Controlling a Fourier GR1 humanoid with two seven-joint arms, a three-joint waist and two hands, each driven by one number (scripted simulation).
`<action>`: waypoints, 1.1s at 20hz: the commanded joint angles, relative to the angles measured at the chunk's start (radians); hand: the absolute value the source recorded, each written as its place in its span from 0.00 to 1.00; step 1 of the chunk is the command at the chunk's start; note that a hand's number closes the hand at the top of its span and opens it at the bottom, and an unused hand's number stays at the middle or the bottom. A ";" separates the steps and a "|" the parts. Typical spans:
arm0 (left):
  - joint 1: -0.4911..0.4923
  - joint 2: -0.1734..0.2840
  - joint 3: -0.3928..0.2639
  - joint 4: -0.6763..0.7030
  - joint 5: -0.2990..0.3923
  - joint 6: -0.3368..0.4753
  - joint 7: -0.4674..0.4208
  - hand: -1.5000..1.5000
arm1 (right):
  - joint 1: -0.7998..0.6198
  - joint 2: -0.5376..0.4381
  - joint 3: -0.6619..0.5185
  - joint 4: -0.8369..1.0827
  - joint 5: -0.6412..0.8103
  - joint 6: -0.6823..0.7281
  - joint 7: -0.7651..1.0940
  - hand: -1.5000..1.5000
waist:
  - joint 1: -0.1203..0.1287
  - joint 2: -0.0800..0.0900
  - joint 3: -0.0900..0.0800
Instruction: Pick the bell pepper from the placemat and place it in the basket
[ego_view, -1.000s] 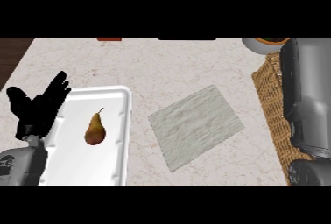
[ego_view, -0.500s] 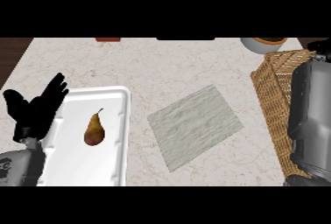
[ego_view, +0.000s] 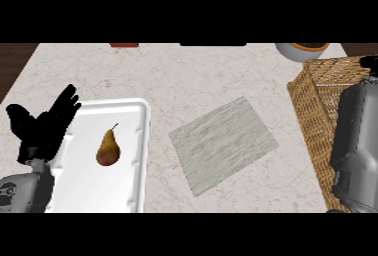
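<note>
Placing step: your right hand (ego_view: 369, 67) reaching over wicker basket (ego_view: 314, 105), fingers unreadable, pepper unseen. Left hand (ego_view: 44, 125) resting open, holding nothing. Next, release inside.

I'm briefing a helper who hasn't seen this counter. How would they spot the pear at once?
Find the white tray on the left of the marble counter, beside the open left hand. The pear lies alone on it: small, brown-yellow, thin stem pointing away from the robot.

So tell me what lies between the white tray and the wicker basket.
In the head view, the grey placemat lies on the marble counter between the white tray and the wicker basket; nothing rests on it.
</note>
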 joint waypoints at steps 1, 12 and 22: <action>0.040 0.010 0.007 0.010 0.015 -0.036 -0.029 0.50 | 0.023 0.021 -0.017 -0.088 -0.006 -0.122 0.124 0.00 | 0.000 -0.001 0.000; 0.025 0.021 0.024 0.021 0.001 -0.011 -0.018 0.50 | 0.179 0.103 0.072 -0.633 -0.104 -0.063 0.160 0.00 | -0.009 -0.017 -0.001; 0.057 0.009 0.016 0.021 -0.005 -0.014 -0.044 0.50 | 0.621 0.104 0.359 -1.060 -0.353 0.164 0.245 0.00 | -0.026 -0.022 0.000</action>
